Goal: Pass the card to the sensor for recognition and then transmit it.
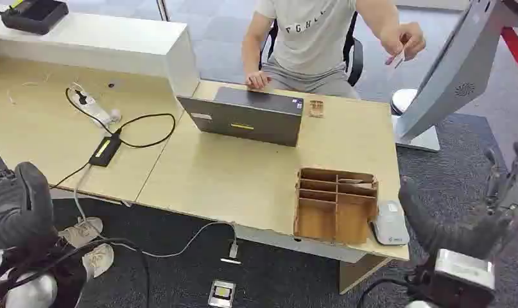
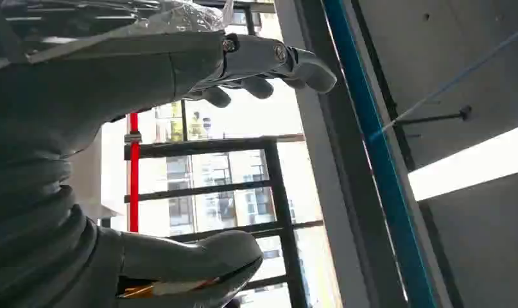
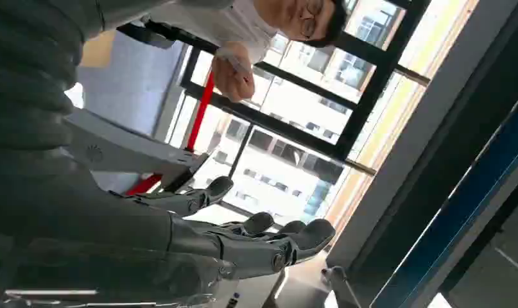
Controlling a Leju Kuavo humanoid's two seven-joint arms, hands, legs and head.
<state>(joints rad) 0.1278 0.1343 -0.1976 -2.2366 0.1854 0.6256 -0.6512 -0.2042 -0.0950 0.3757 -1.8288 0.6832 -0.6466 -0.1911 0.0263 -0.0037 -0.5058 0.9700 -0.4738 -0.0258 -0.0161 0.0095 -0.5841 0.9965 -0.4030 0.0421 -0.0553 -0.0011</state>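
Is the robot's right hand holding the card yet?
No. The right hand is empty with fingers apart; the person's hand holds the card above the table's far side.

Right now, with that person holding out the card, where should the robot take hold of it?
Probably the card's free lower end, below the person's hand pinching its top. The right hand is nearer and holds nothing, so it could rise from below and close its fingers on the two flat faces.
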